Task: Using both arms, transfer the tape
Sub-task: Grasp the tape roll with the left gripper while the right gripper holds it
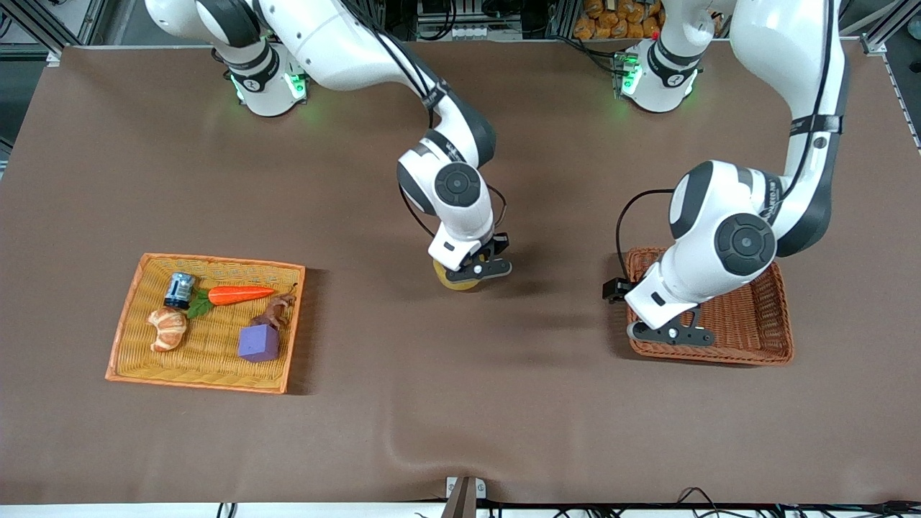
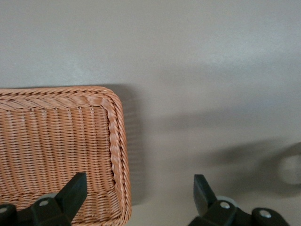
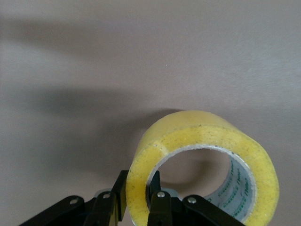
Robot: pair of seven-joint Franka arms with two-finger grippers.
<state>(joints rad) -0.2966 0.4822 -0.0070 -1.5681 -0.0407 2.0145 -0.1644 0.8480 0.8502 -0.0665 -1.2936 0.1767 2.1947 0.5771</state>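
Note:
The tape (image 1: 455, 280), a translucent yellowish roll with a grey-white core, is at the middle of the table under my right gripper (image 1: 471, 273). In the right wrist view the right gripper (image 3: 138, 181) is shut on the wall of the tape (image 3: 202, 136), one finger outside the ring and one inside. The roll is held clear of the table. My left gripper (image 1: 669, 334) hangs over the edge of the brown wicker basket (image 1: 763, 324) that is nearer to the middle of the table. In the left wrist view the left gripper (image 2: 138, 188) is open and empty above the basket's corner (image 2: 115, 141).
An orange wicker tray (image 1: 129, 316) at the right arm's end holds a can (image 1: 179, 289), a carrot (image 1: 241, 294), a croissant (image 1: 168, 329), a purple cube (image 1: 258, 343) and a small brown toy (image 1: 274, 312). The brown cloth has a wrinkle (image 1: 403, 453) near its front edge.

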